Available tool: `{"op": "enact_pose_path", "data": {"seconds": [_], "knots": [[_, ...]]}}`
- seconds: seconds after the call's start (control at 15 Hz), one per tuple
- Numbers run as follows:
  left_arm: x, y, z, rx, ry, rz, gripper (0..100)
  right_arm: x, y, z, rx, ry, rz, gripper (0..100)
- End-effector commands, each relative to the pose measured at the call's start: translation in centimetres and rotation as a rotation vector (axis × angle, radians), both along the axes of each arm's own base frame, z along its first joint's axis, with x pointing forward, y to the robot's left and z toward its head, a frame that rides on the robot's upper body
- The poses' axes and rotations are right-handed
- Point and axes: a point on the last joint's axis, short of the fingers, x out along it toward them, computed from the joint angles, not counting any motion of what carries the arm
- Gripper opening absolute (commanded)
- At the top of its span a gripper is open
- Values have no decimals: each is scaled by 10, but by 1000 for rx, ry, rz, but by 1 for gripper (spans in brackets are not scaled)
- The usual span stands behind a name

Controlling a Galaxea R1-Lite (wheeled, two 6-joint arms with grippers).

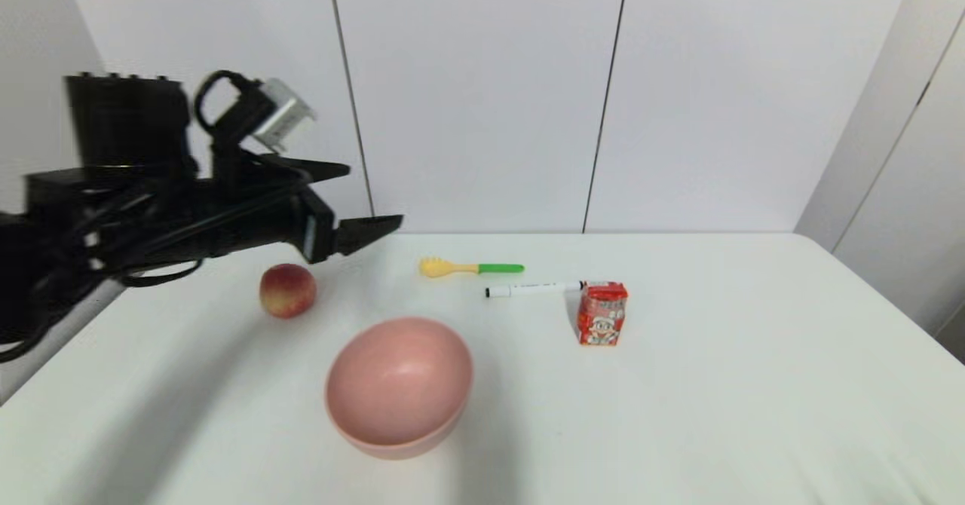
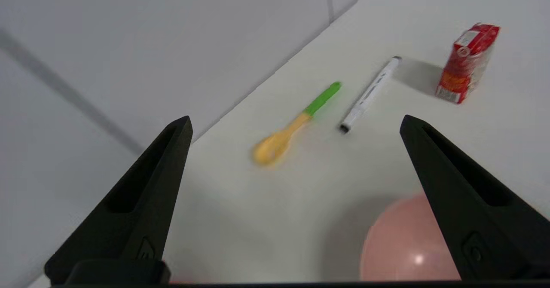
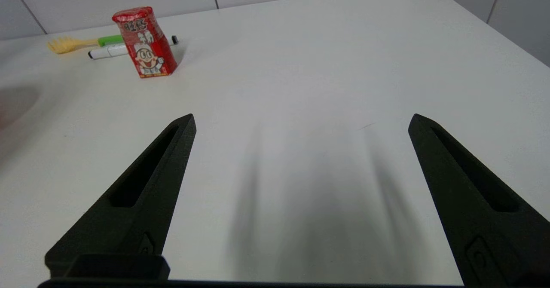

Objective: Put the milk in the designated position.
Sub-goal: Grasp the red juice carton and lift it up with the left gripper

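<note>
- Milk (image 1: 601,313) stands upright, long axis vertical, just beside the tip of the marker (image 1: 534,289); pink bowl (image 1: 398,386) is well apart on its left-near side.
- Left gripper (image 2: 294,124) is raised over the table's left, fingers spread, holding nothing. Milk sits off to its right, past the fork (image 1: 469,267) and marker.
- Right gripper (image 3: 300,120) is low near the front of the table, fingers spread, empty; milk lies ahead and to its left, nothing between.
- Right arm looks like the cleaner approach.
- Right of the milk there's bare table (image 1: 754,354) out to the edge.
</note>
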Motion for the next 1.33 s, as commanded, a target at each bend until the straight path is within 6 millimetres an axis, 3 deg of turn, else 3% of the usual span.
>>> {"op": "enact_pose_path", "data": {"seconds": [0.07,0.33,0.53,1.33], "knots": [[73,-108,-54,21,47,-210,100,0,0,0,1,1,0,100],[79,-157,-67,-22,73,-300,100,0,0,0,1,1,0,100],[73,-175,-80,-45,137,-413,100,0,0,0,1,1,0,100],[75,-195,-107,-83,237,-635,100,0,0,0,1,1,0,100]]}}
